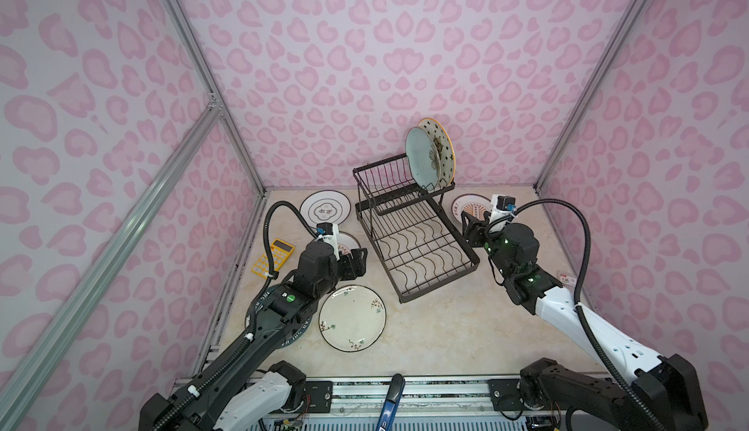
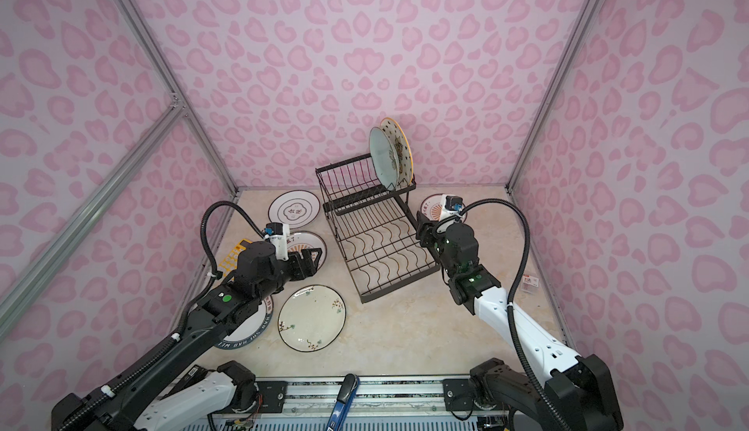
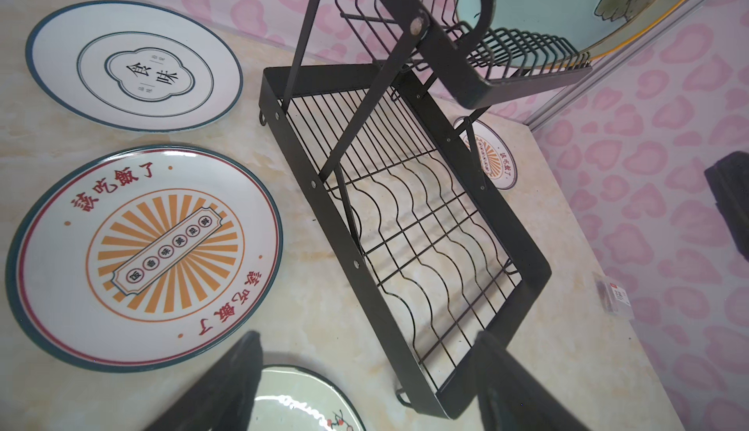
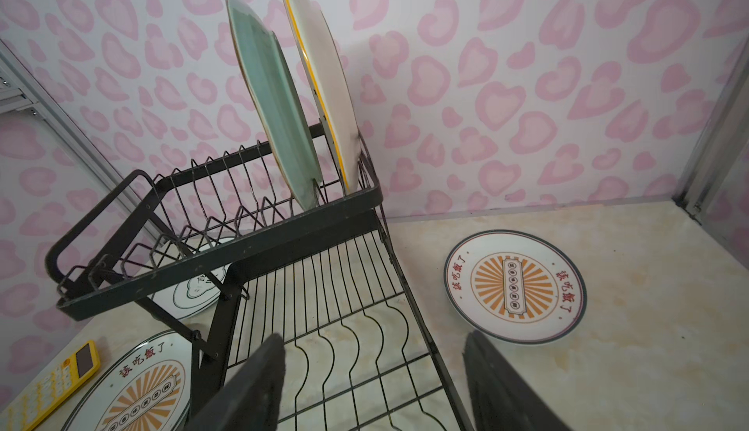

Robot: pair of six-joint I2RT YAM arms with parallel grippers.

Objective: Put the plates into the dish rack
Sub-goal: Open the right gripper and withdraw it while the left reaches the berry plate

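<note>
The white black-ringed plate (image 3: 133, 66) carried the characters 食味 at its centre, legible only in the left wrist view. Red characters 該吃飯了 ran twice round each orange plate. The left sunburst plate (image 3: 144, 258) lay flat just left of the dish rack (image 1: 439, 279), and the right sunburst plate (image 4: 514, 287) lay flat at its right, near the back wall. The dark-green-rimmed plate (image 2: 247, 329) bore white capitals on its rim, but the left arm covered too much to read them. The small label (image 1: 567, 279) by the right wall was too small to read, as were the keys of the yellow calculator (image 1: 273, 256).

The pale blue plate (image 1: 421, 161) and the starred plate (image 1: 444, 145) stood on edge at the right end of the raised basket. The stars showed in both top views only; the right wrist view showed that plate's plain back. The cream floral plate (image 1: 352, 317) lay flat in front of the rack, cut off in the left wrist view.

The left gripper (image 3: 367, 333) hung with jaws spread and empty beside the rack. The right gripper (image 4: 373, 337) was likewise spread and empty over the rack's right edge.
</note>
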